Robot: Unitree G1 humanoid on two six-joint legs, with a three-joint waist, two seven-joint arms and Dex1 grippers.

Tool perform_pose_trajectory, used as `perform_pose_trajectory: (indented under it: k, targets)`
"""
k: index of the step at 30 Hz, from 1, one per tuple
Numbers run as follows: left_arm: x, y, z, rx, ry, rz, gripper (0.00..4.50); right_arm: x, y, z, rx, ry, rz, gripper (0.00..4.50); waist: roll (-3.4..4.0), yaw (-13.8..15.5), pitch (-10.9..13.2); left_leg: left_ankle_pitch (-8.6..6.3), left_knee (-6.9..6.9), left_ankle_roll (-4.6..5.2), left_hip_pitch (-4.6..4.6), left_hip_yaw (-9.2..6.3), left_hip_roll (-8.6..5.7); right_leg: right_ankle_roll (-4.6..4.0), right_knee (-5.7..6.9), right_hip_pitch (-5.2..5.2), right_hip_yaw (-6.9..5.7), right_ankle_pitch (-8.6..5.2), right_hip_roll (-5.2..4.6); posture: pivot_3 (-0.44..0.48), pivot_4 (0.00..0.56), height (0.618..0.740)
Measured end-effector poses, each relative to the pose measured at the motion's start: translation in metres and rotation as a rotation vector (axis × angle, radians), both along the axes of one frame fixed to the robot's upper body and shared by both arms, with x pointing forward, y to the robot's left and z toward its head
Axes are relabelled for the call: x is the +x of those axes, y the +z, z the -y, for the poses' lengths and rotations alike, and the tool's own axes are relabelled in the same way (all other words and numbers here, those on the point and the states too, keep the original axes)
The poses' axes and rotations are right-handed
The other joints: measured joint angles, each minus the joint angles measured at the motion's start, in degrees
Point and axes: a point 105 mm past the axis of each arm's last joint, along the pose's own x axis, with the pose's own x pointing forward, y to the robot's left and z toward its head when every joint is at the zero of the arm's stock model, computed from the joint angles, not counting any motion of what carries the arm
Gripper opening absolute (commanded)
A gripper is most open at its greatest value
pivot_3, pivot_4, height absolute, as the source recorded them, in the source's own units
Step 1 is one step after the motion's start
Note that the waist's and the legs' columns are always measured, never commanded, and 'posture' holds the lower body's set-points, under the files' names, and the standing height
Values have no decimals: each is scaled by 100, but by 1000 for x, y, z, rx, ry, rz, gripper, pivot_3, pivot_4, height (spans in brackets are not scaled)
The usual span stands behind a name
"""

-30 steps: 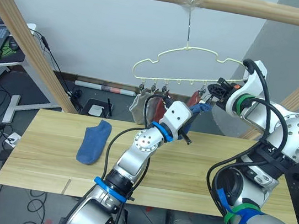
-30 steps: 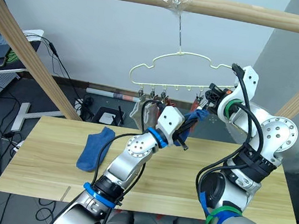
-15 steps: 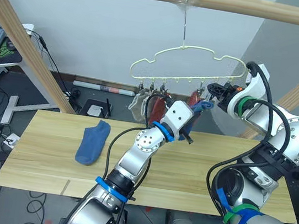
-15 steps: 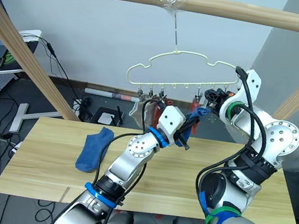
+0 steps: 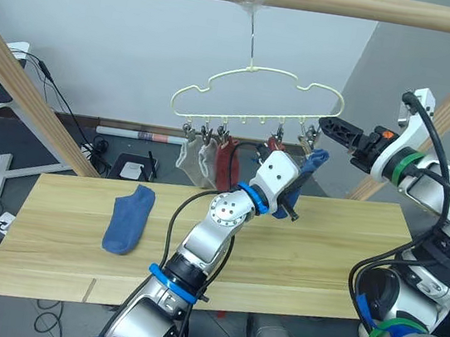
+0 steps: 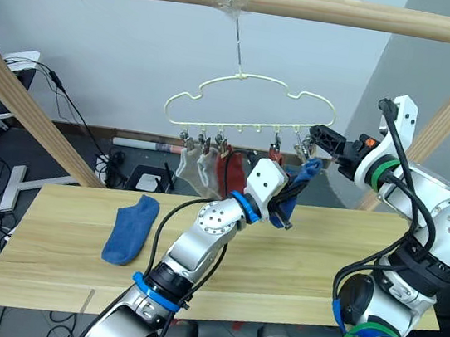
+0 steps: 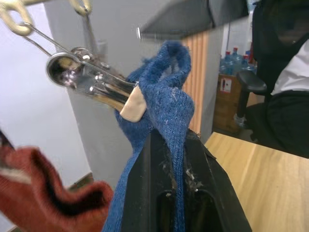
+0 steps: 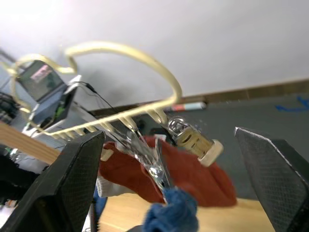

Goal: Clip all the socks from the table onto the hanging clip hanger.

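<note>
Blue sock (image 7: pixel 166 104) now clipped; right end effector (image 5: pixel 328 126) withdrawn

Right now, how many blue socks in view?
2: one blue sock flat on the table, one blue sock held by the left tool at a hanger clip.
</note>
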Motion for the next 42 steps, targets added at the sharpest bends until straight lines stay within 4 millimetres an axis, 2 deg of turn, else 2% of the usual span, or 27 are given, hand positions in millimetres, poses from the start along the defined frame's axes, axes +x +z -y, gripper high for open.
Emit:
perform_pose_trajectory:
  k: [2,5,9,14,17,20,21,24,25,27,28,32,34,38,42]
  targets:
    - [1,-2,3,-38,-11,-89,0,-6,-5,2,-11,-1,13,4482,0,4,0,0,2,0,-3,2,0,2,-3,0,3,0,0,-131,204,740]
    - [4,-5,3,-80,-11,-187,765,-11,-17,5,-37,-32,4,4500,0,6,0,0,3,0,-3,4,0,3,-5,0,4,0,0,-131,204,740]
    - [6,-13,0,-100,-10,-285,1955,-14,-19,5,-58,-61,36,4500,0,2,0,0,2,0,-1,4,0,3,-1,-3,4,0,1,-130,203,740]
    - [15,-20,-15,-161,44,-405,3574,-14,-30,9,-83,-120,34,4500,1,-4,0,0,3,-1,-1,8,0,4,-1,-5,7,1,1,-108,204,740]
    - [15,-19,-21,-160,48,-408,4484,-18,-41,5,-184,-139,70,4500,1,0,0,0,0,-1,-1,7,0,4,-4,-6,7,0,1,-96,204,740]
    - [16,-16,-39,-134,70,-364,4484,-17,-51,3,-347,-162,136,4500,1,-7,1,0,-1,-2,0,13,0,5,-4,-8,12,0,1,-96,204,740]
    - [17,-15,-47,-125,81,-349,4484,-16,-54,3,-402,-172,167,4500,1,-10,0,0,-2,-2,3,13,0,5,-3,-8,13,0,1,-69,207,740]
    - [16,-15,-80,-42,109,-272,4500,-14,-60,-6,-454,-201,257,3878,-1,-32,1,1,-2,-3,5,14,6,6,4,-16,16,0,7,-52,210,740]
    - [13,-11,-93,-1,107,-232,4500,-12,-61,-12,-439,-223,283,3512,-1,-40,2,1,-2,-3,5,13,8,6,9,-19,16,0,9,-23,210,740]
    - [12,3,-116,38,115,-166,4500,-7,-64,-20,-435,-264,311,2827,0,-23,2,3,0,-5,2,12,10,4,11,-23,17,0,11,-23,210,740]
    - [11,15,-125,37,117,-128,4500,-4,-66,-22,-437,-289,322,2827,-1,13,2,4,3,-5,0,13,10,4,8,-23,18,0,10,-1,210,740]
    - [1,46,-140,54,80,-31,4500,7,-62,-25,-401,-363,357,2827,-3,106,3,4,3,-5,-4,15,7,7,1,-19,20,3,7,18,208,740]
    - [-3,49,-142,96,58,-6,4500,11,-58,-25,-397,-387,386,2458,-3,145,3,3,-2,-4,-4,15,7,9,0,-20,18,5,7,39,206,740]
    - [-8,50,-143,133,28,10,4500,18,-62,-22,-420,-413,394,1162,-2,208,3,3,-5,-4,-4,13,8,4,2,-23,16,3,7,39,206,740]
    - [-12,54,-142,140,19,27,4500,26,-60,-26,-423,-417,409,1162,-2,217,3,3,-3,-4,-2,14,8,5,4,-23,18,4,7,68,199,740]
